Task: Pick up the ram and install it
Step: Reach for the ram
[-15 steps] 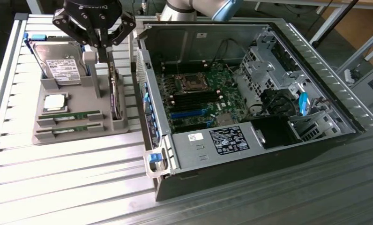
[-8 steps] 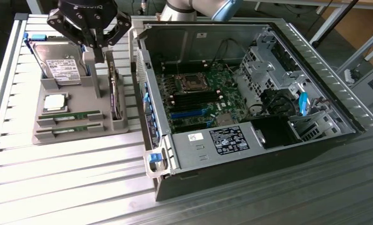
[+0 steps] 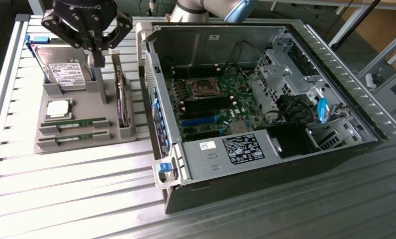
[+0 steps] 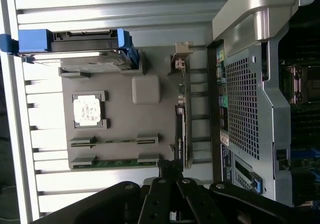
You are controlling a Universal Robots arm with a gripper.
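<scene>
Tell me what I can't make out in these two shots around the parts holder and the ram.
Print on the hard drive: too small, exterior view.
Chips on the ram sticks: they stand edge-up in the grey holder, both views.
One corner of the hard drive: behind the gripper, exterior view.

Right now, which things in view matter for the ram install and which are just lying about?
In the job: ram sticks in grey holder; shut tool above it; motherboard in open case.
Lying about: hard drive; processor chip; upright card at holder's edge.
</scene>
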